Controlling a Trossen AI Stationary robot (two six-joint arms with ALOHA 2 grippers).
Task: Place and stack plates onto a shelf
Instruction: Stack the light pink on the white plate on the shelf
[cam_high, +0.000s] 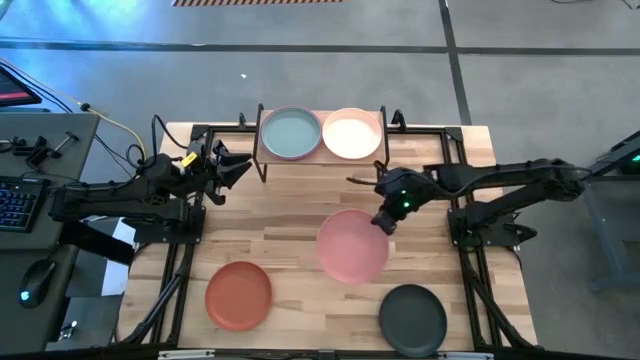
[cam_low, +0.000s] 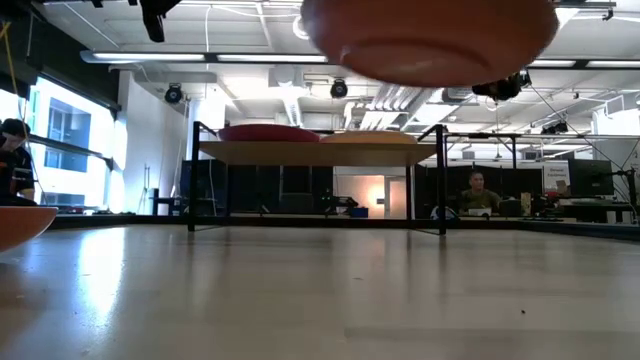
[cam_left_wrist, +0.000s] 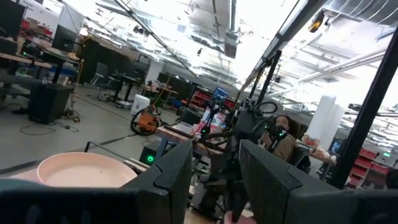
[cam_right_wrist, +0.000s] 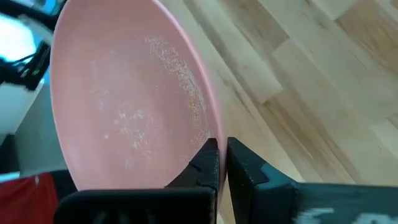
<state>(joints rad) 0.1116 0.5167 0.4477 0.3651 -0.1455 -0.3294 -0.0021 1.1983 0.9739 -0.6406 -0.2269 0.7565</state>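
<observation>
The right pincer (cam_high: 383, 221) pinches the rim of the light pink plate (cam_high: 352, 246), holding it above the bench (cam_high: 300, 215) near the shelf (cam_high: 262, 150). The left pincer (cam_high: 240, 170) waits open beside the shelf.

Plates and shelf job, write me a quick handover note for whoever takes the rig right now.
Right gripper: jaws shut on the rim of the round matte light pink plate, lifted above mid-table.
Left gripper: open, empty, waiting beside the shelf's left end.
Done: pale teal plate and cream plate sit side by side on the small wooden-topped shelf.
Left: pink plate, then orange plate and black plate at the table's front edge.
</observation>
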